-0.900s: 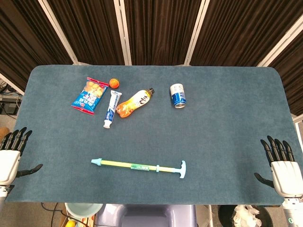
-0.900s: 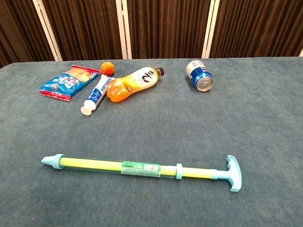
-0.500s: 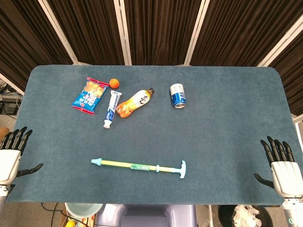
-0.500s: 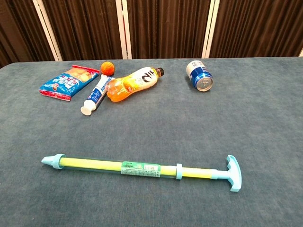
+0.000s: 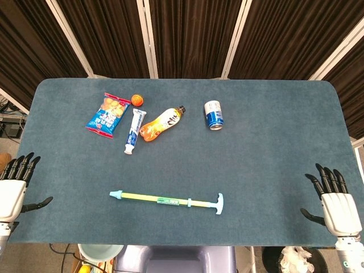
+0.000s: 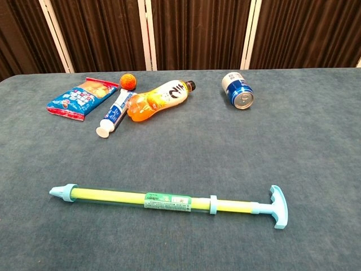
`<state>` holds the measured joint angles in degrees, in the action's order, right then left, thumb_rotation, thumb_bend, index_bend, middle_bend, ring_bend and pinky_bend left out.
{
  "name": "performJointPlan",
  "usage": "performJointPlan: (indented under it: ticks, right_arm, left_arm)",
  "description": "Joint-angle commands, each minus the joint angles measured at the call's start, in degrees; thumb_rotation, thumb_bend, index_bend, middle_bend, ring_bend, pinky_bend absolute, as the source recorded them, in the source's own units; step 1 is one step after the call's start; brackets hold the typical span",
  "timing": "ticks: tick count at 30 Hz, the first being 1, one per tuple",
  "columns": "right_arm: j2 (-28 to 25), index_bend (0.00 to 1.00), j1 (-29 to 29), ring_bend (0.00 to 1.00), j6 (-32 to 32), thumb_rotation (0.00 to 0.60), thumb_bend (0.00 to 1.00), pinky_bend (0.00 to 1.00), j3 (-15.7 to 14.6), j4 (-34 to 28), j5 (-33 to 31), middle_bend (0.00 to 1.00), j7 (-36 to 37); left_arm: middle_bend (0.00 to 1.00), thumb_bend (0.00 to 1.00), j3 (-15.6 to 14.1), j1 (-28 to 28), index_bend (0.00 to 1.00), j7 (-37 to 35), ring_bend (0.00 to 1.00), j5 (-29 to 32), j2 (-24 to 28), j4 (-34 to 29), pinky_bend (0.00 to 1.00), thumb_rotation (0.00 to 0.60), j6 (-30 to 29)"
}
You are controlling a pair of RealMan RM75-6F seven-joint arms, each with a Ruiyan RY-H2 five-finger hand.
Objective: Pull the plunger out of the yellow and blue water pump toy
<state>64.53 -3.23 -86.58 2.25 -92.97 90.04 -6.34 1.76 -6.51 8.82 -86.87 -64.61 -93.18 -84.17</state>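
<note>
That thin water pump toy (image 6: 163, 200) looks light, stiff plastic: steady the barrel, pull the T-handle (image 6: 277, 206); left hand (image 5: 12, 187) and right hand (image 5: 334, 196) hover spread, empty.

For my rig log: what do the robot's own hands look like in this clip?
Both the left hand and the right hand have black fingers on a white, boxy palm shell, human-like in shape. Only the head view shows them. No cables, sleeves or markings are discernible.
</note>
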Motion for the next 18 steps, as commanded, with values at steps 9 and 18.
performJointPlan:
  ticks: [9,18]
  right_arm:
    - [-3.5,0.30,-10.5,0.00,13.8,0.600,0.13,0.00,-1.5,-5.0,7.6,0.02,8.3]
    - [0.1,0.38,-16.6,0.01,22.1,0.600,0.15,0.00,-1.7,-10.0,8.8,0.07,3.9]
  left_arm:
    - [0.00,0.00,0.4,-0.2,0.00,0.3,0.00,1.0,-0.3,-0.1,0.07,0.600,0.5]
    - [0.00,0.00,0.5,-0.2,0.00,0.4,0.00,1.4,-0.3,0.0,0.07,0.600,0.5]
